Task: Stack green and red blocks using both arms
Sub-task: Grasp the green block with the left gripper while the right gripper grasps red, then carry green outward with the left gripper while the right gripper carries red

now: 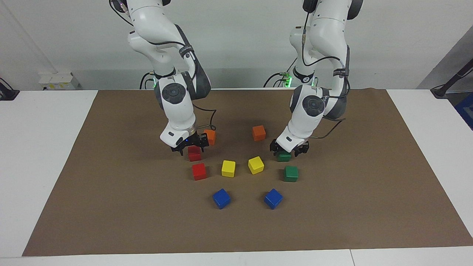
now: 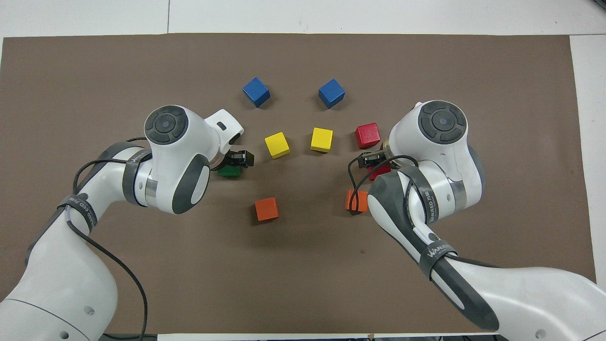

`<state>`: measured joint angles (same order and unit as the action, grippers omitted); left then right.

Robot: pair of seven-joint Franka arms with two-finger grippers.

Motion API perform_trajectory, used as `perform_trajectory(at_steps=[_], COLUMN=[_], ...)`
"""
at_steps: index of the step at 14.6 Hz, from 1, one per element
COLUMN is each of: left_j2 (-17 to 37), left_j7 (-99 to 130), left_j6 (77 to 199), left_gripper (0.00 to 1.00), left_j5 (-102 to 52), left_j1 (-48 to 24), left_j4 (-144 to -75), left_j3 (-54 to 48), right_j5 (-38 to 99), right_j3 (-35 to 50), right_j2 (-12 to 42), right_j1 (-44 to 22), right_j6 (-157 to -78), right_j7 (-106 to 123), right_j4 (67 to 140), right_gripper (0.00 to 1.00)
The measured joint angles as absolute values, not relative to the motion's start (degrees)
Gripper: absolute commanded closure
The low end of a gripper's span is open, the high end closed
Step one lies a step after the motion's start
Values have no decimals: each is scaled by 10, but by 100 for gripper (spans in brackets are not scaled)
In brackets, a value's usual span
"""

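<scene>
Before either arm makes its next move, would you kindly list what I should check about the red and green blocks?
1. Left gripper low over the nearer green block: ok.
2. Left gripper open: ok.
3. Right gripper low over the nearer red block: ok.
4. Right gripper's hold on that block: none.
5. Farther green block and farther red block uncovered, flat on the mat: ok.

Bright, even light from above; soft shadows pool just under each gripper (image 1: 190, 145) on the brown mat (image 1: 111, 207). Sharp throughout, no glare.
</scene>
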<state>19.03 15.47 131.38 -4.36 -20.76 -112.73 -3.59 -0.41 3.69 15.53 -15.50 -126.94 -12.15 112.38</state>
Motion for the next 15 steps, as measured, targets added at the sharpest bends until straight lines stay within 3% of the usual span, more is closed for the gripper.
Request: perform_trajectory(at_steps=[1,3,4,9,11,12,13,14,15], left_j2=[190,190,190,188,177,166,148,126,100], left_j7=[158,161,161,161,161,161,157,147,128], left_j6=[1316,1316,1316,1307,1278,1251,1217,1181,1147], left_gripper=[24,86,100,100,100,100,100,100,100], left_j5=[-44,-44,-44,-44,-44,-44,-44,-43,-43], left_j1=[-209,-210,-210,-210,-205,-197,-182,-161,-136], left_j4=[-1129,-1130,-1130,-1128,-1116,-1103,-1089,-1077,-1071], left_j3=[-37,-37,-36,-33,-28,-25,-24,-22,-21], right_j5=[-4,-4,-4,-4,-4,-4,-4,-4,-4], right_j3=[37,37,37,37,37,37,37,37,37], right_j2=[155,156,156,167,176,179,181,181,181], right_j1=[-155,-155,-155,-155,-155,-155,-156,-156,-156], right_j6=[-1269,-1270,-1271,-1291,-1303,-1307,-1308,-1308,-1308], right_j7=[-122,-122,-123,-133,-134,-134,-134,-134,-134], right_j4=[1127,1130,1131,1136,1137,1137,1137,1137,1137], right_gripper=[10,10,10,12,33,51,79,100,100])
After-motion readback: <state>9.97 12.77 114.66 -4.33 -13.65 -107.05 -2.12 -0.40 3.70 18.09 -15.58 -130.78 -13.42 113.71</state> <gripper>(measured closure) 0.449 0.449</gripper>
